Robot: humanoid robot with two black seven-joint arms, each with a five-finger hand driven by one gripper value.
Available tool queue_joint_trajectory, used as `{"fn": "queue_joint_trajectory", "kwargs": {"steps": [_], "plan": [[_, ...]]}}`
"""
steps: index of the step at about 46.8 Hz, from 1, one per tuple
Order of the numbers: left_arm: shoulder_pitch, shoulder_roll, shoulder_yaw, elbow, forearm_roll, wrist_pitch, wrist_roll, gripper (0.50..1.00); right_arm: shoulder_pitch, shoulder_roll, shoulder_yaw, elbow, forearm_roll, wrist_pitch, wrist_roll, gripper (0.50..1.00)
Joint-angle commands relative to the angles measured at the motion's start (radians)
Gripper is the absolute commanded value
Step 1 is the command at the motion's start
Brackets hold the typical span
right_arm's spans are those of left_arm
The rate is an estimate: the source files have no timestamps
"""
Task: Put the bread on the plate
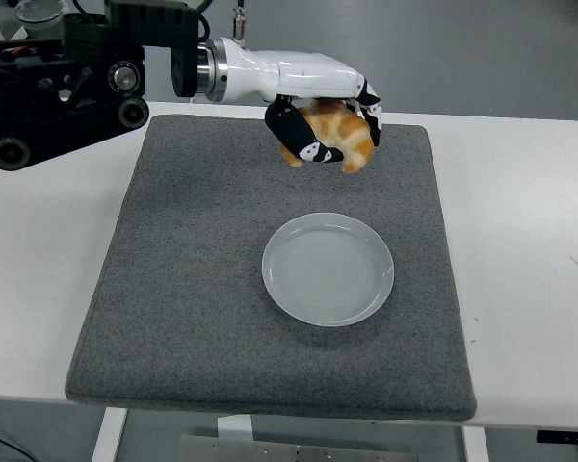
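- Bread (335, 135): one golden croissant-like piece, held in the air above the far part of the mat, beyond the plate and slightly to its left. Not touching mat or plate.
- Left robot hand (323, 130): black fingers curled around the bread from above and from the sides, thumb wrapped under its left end; black forearm runs back to the left edge.
- Right robot hand: not in view.
- Plate (328, 269): round, pale, empty, lying flat on the mat right of centre.
- Mat (193, 269): grey felt square covering most of the white surface (520, 241).
- Step in hand, as judged: carrying the bread over to the plate; the release is not yet done.
- Method advised: bring the robot hand toward the near edge until the bread hangs over the plate's centre, not its rim; descend slowly until the bread is close to or resting in the dish; only then spread the fingers.
- Risk, as judged: an early or high release may let the curved piece roll off the shallow rim onto the mat; lift straight up afterwards to avoid dragging it.
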State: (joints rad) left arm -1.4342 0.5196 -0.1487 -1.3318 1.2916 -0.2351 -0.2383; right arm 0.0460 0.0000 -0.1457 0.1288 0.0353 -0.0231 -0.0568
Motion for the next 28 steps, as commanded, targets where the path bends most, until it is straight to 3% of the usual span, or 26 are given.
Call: {"fn": "queue_joint_trajectory", "kwargs": {"steps": [1,11,21,28], "plan": [[0.018,-0.007,0.001,0.002,0.04,0.025,-0.001,0.5,0.0,0.0,0.0,0.0,0.0,0.0,0.0,0.93],[0.077,-0.033,0.034,0.014,0.101,0.079,-0.001,0.5,0.0,0.0,0.0,0.0,0.0,0.0,0.0,0.93],[0.156,-0.076,0.08,0.034,0.175,0.203,-0.003,0.5,0.0,0.0,0.0,0.0,0.0,0.0,0.0,0.932],[0.193,-0.101,0.103,0.045,0.21,0.218,-0.003,0.5,0.0,0.0,0.0,0.0,0.0,0.0,0.0,0.93]]}}
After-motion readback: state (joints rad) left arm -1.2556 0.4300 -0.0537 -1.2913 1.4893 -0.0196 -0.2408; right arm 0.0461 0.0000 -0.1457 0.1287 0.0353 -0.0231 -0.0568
